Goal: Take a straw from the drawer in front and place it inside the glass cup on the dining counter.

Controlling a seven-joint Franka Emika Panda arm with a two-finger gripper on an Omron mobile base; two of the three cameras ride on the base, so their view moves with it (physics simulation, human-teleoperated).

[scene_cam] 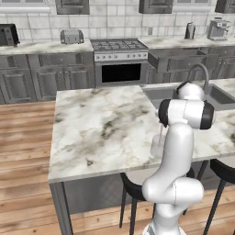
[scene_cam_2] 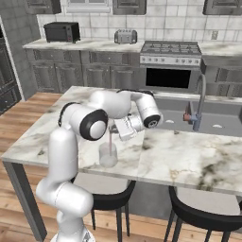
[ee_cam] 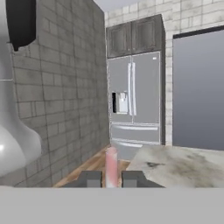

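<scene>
The pinkish-red straw (scene_cam_2: 110,142) hangs upright from my gripper (scene_cam_2: 113,128), which is shut on its upper end. Its lower end dips inside the clear glass cup (scene_cam_2: 108,155), which stands near the front edge of the white marble dining counter (scene_cam_2: 189,156). In the left base view the straw (scene_cam: 160,133) and glass cup (scene_cam: 156,148) show just left of my forearm, which hides the hand. The hand view has the straw (ee_cam: 111,164) pinched between my two dark fingertips (ee_cam: 89,178). The dark grey drawer (scene_cam: 176,59) stands pulled out, right of the stove.
A sink with a curved faucet (scene_cam_2: 200,101) is set into the counter behind the cup. Black round stools (scene_cam_2: 111,198) stand under the front edge. The stove (scene_cam: 120,59), a toaster (scene_cam: 71,36) and a microwave (scene_cam_2: 61,31) line the back wall. A fridge (ee_cam: 133,103) faces the hand.
</scene>
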